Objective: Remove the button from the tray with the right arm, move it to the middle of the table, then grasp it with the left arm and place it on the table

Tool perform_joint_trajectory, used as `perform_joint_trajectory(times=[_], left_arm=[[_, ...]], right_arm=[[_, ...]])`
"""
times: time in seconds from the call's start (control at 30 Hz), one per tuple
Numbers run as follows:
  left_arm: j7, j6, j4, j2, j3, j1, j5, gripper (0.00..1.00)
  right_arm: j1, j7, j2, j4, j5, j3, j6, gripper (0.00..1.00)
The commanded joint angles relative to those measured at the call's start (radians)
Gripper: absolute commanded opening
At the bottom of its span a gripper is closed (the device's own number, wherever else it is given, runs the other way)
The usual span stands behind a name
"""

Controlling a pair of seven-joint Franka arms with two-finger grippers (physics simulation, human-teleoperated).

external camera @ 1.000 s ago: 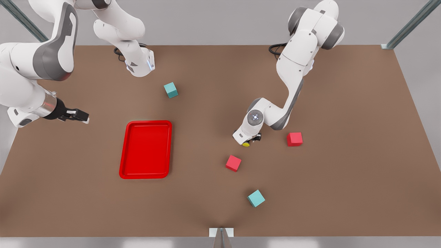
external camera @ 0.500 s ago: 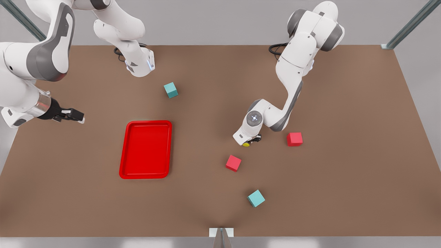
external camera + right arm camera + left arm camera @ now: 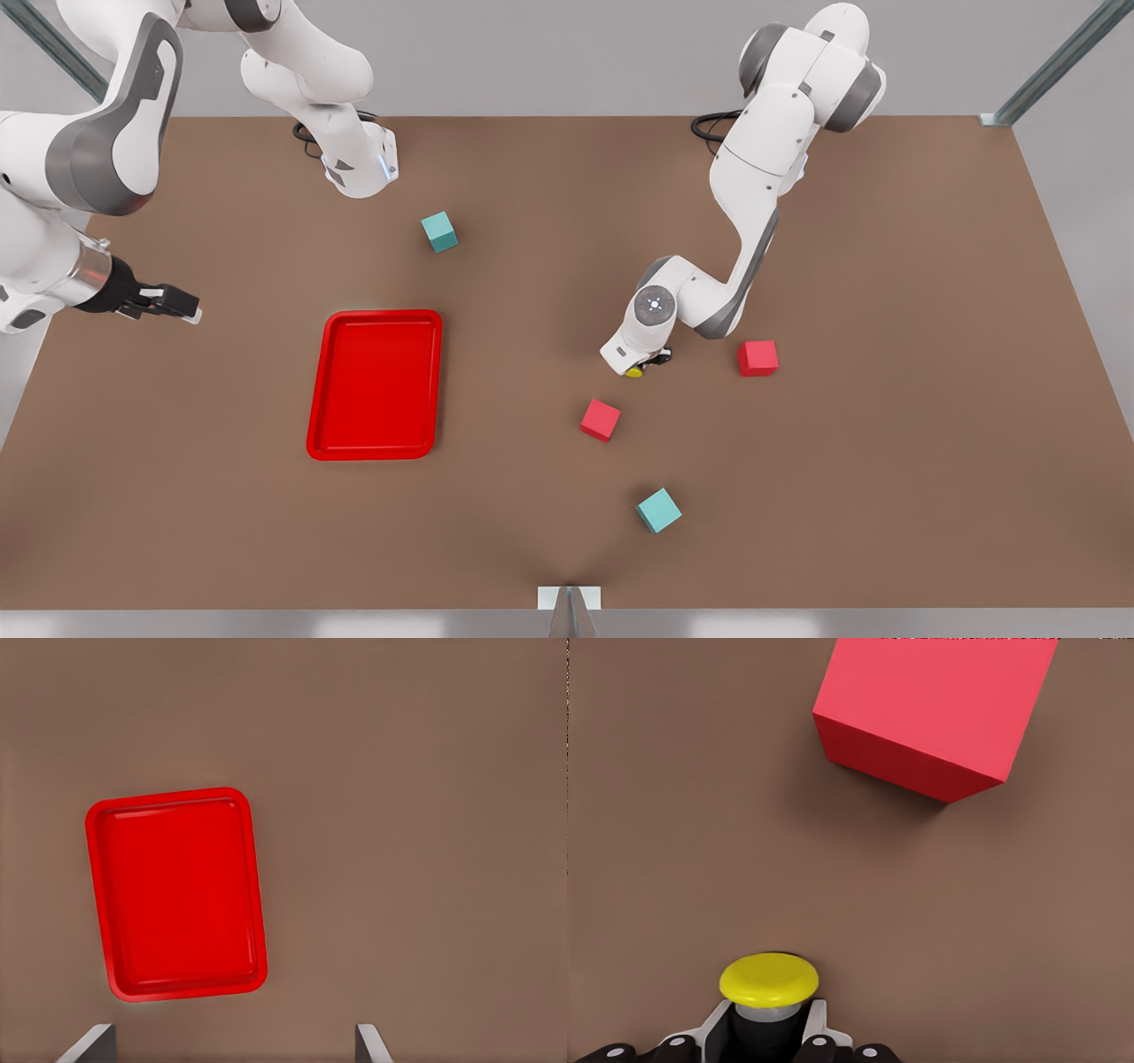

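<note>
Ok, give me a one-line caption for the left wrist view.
Left gripper holds the yellow button low over the table, a red cube just ahead.

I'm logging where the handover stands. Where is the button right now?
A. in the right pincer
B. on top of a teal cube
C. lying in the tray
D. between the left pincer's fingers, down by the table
D: the left pincer is shut on the button, low over the table; the tray holds nothing.
</note>
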Motion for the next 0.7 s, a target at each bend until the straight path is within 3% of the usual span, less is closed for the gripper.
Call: perform_joint_trajectory(times=[0.0,0.2,0.33,0.4,0.6,0.67], left_arm=[[0.012,-0.004,0.001,-0.001,0.0,0.0,-0.013,0.38],[0.009,-0.028,0.049,-0.01,0.009,0.0,-0.014,0.38],[-0.124,-0.266,0.188,-0.004,0.034,-0.004,0.002,0.38],[-0.377,-0.318,0.213,-0.007,0.055,-0.012,0.062,0.38],[-1.633,-0.321,0.237,-0.007,0.106,-0.023,0.369,0.39],[-1.988,-0.431,0.251,0.002,0.103,-0.027,0.602,0.39]], right_arm=[[0.0,-0.017,-0.001,0.0,-0.002,0.0,-0.002,1.0],[-0.008,-0.017,-0.003,0.0,-0.004,0.0,-0.008,1.0],[-0.008,-0.017,-0.003,0.0,-0.004,-0.002,-0.008,1.0],[-0.008,-0.015,-0.003,0.0,-0.005,-0.002,-0.008,1.0],[0.001,-0.017,-0.003,0.0,-0.024,0.0,-0.008,1.0],[0.003,-0.018,-0.003,0.0,-0.031,0.0,-0.008,1.0]])
